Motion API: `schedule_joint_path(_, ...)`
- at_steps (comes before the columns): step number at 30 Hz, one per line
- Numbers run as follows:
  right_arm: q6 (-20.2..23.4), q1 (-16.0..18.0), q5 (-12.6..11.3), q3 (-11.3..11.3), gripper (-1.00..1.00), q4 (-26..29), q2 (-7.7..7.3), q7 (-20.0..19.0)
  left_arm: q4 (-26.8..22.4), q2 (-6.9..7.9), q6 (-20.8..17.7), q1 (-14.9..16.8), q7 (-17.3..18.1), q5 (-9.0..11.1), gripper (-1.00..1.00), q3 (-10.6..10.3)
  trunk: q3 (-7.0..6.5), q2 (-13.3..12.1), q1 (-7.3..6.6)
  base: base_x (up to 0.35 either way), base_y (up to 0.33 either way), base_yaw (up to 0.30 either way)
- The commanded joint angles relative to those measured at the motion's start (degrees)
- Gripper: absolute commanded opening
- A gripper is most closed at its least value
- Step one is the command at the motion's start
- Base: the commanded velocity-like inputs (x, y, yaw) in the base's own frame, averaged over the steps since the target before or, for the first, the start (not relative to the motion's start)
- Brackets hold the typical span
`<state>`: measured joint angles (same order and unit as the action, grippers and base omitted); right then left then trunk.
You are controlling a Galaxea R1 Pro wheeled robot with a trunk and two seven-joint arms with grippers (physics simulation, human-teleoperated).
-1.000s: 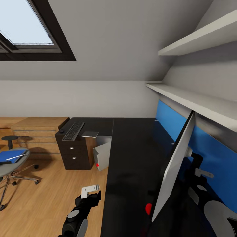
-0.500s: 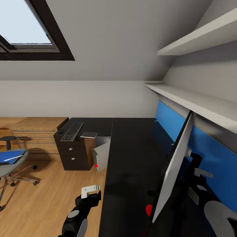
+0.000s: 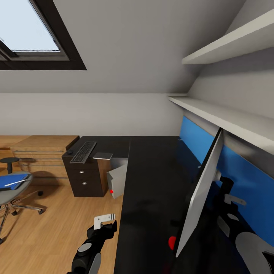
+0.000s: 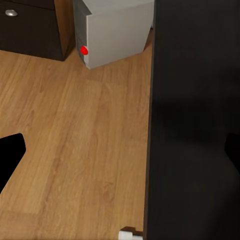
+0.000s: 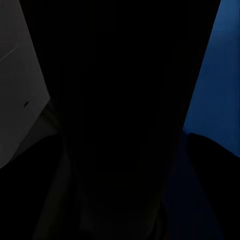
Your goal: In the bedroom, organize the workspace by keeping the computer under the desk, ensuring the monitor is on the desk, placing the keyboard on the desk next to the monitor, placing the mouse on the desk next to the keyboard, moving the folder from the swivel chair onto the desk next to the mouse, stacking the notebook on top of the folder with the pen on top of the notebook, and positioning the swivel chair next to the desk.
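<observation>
Monitor [image 3: 201, 190] upright on black desk [image 3: 152, 182] | keyboard [image 3: 84, 151] lies well apart on far end | left gripper [image 3: 104, 222] and right gripper [image 3: 232, 209]: finger state cannot be told | next likely: fetch keyboard

Black counter [image 3: 152, 179] against a bright blue wall panel [image 3: 198, 140]. Grey computer [image 3: 118, 179] with a red light, honey wood-grain floor [image 3: 49, 228], blue folder [image 3: 13, 180] on a grey swivel chair [image 3: 11, 192].
</observation>
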<state>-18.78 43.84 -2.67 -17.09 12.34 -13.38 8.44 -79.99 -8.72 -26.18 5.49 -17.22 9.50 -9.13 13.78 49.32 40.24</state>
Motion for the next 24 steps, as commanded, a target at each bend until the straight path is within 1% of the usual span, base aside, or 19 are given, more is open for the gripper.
schedule_joint_path(1,-0.46,0.02,-1.09,-0.4,-1.0,-1.18,-0.03,2.19,-0.08,0.01,-0.2,0.05,-0.54,0.6,1.0,-0.1,0.09,0.04,0.02,0.0,0.0,0.0)
schedule_joint_path(20,-0.38,0.02,-1.11,-0.4,-1.0,-1.09,-0.07,2.27,-0.08,0.01,-0.25,0.05,-0.54,0.6,1.0,-0.1,0.09,0.04,0.02,0.0,0.0,0.0)
schedule_joint_path(21,-0.38,0.02,-1.11,-0.4,1.0,-1.09,-0.07,2.27,-0.08,0.01,-0.26,0.05,-0.54,0.6,1.0,-0.1,0.09,0.04,0.02,0.0,0.0,0.0)
schedule_joint_path(24,-0.38,0.02,-1.11,-0.4,1.0,-1.09,-0.1,2.28,-0.08,0.01,-0.23,0.05,-0.54,0.6,1.0,-0.1,0.09,0.04,0.02,0.0,0.0,0.0)
